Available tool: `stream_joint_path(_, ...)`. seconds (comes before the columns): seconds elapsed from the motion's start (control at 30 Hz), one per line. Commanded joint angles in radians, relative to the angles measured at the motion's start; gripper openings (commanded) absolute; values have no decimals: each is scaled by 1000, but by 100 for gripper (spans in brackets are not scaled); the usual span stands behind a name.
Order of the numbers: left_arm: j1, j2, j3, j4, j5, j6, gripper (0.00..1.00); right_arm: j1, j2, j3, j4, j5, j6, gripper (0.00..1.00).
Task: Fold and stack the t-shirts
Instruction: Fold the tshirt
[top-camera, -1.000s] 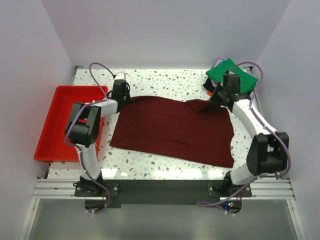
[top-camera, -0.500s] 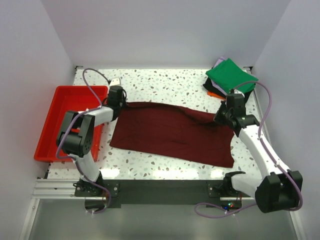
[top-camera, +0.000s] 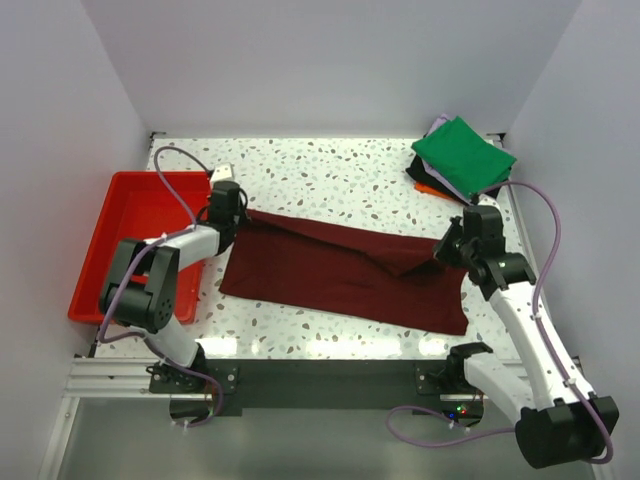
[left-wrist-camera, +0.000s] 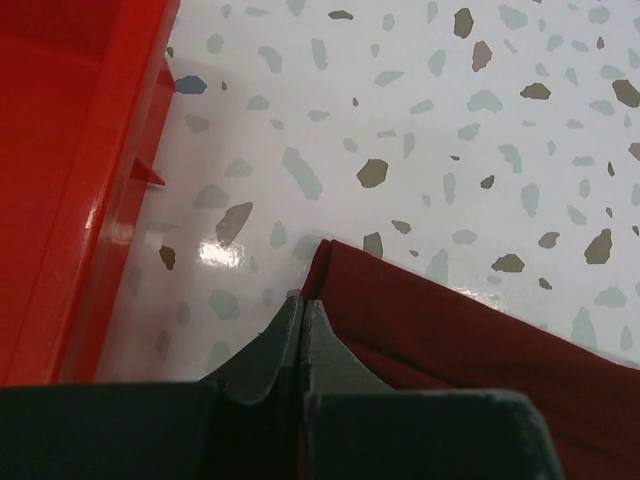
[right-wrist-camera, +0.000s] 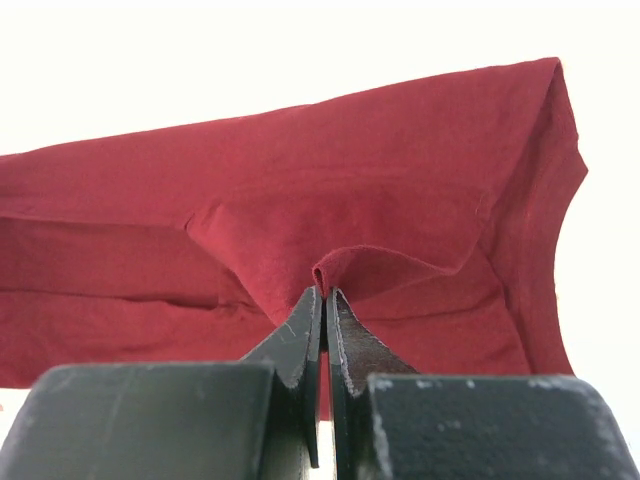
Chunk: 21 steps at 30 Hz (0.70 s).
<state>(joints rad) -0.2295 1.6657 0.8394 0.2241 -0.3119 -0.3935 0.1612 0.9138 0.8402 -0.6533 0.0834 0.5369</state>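
Observation:
The dark maroon t-shirt (top-camera: 340, 270) lies across the middle of the table, its far edge folded toward the front. My left gripper (top-camera: 236, 214) is shut on its far left corner (left-wrist-camera: 330, 262), close to the table. My right gripper (top-camera: 444, 246) is shut on the shirt's far right edge (right-wrist-camera: 340, 262) and holds it raised over the cloth. A stack of folded shirts sits at the far right, bright green (top-camera: 463, 155) on top, with black, lavender and orange edges (top-camera: 428, 186) under it.
A red plastic tray (top-camera: 110, 240) stands at the left table edge, close to my left gripper, and shows in the left wrist view (left-wrist-camera: 70, 180). White walls enclose the table on three sides.
Both grippers have pulled the shirt's far edge toward the front, folding it over the lower half. The visible cloth has become narrower. The right arm has swung away from the green stack.

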Motion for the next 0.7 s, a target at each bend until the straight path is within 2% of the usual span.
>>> stream_joint_path(0.0, 9, -57, -28, 41, -36, -24, 0, 8, -35, -7, -49, -17, 9, 0)
stream_joint_path(0.4, 9, -118, -83, 34, -47, -38, 0, 11, -101, -33, -95, -37, 9, 0)
stream_joint_path(0.67, 9, -195, -195, 29, -65, -88, 0, 21, -151, -99, -117, -62, 15, 0)
